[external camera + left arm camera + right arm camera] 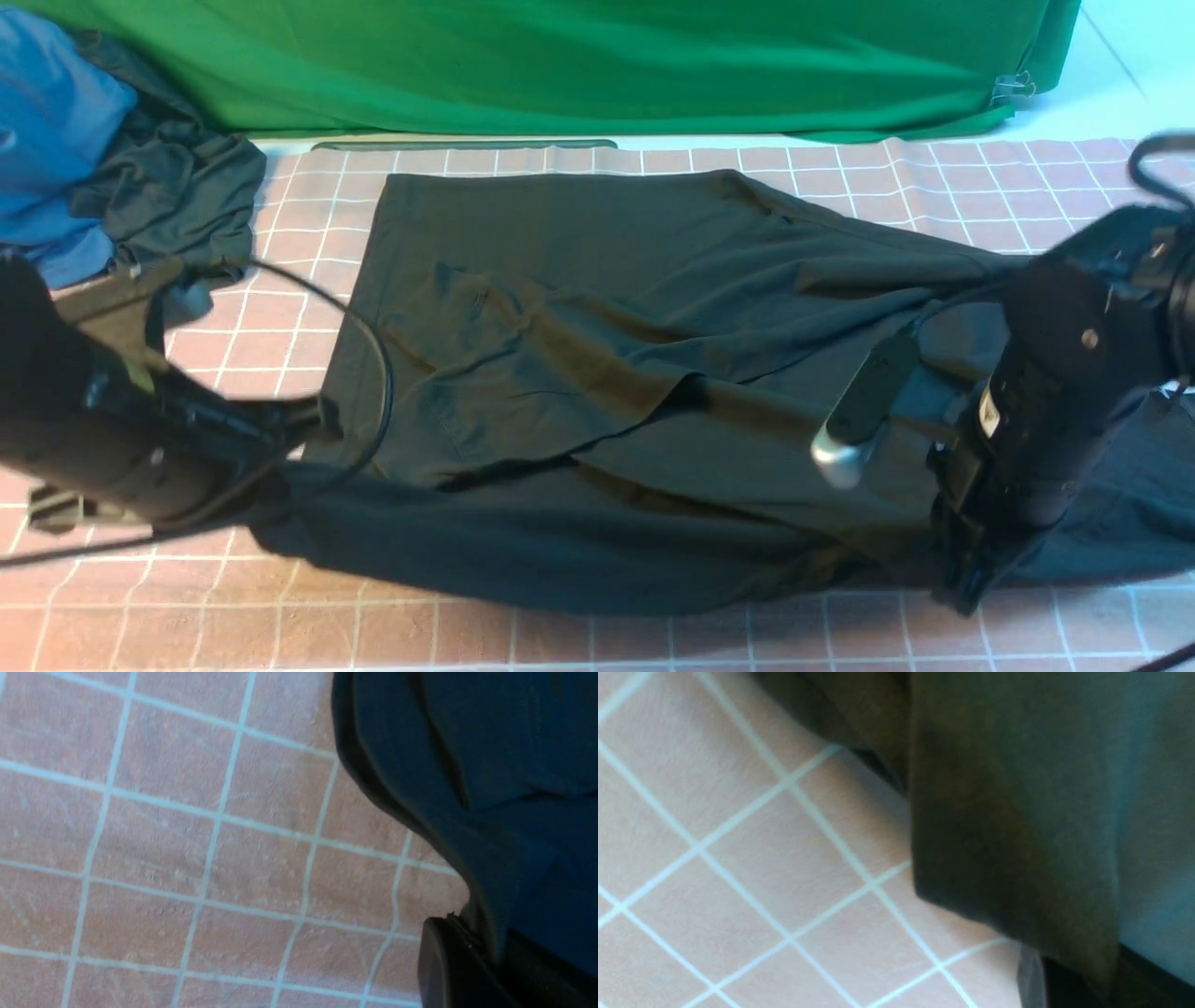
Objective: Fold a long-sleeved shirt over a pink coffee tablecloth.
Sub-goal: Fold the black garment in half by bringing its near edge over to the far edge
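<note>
Black jointed left arm (159, 411) and black jointed right arm (1064, 383) foremost, reaching in from either side. Fingers of left gripper (486, 952): together, clamped on an edge of the large black long-sleeved cotton shirt (597, 373). Fingers of right gripper (1087, 977): likewise clamped on a fold of the same shirt. Between the two sets of fingers: near edge of shirt, sagging in a shallow curve toward the camera. Beyond both: remainder of shirt, spread and wrinkled, with raised creases and overlapping layers. Under and around it: dusty-pink tablecloth (523, 644) with a grid of thin white lines, bare on the camera side of the fingers. Past the left fingers, to the far left: bright blue cloth (56, 140), bunched against a dark grey-green garment (177, 177). Farthest from the fingers: plain green backdrop cloth (579, 65), with a small clip (1013, 87) at its right end.
</note>
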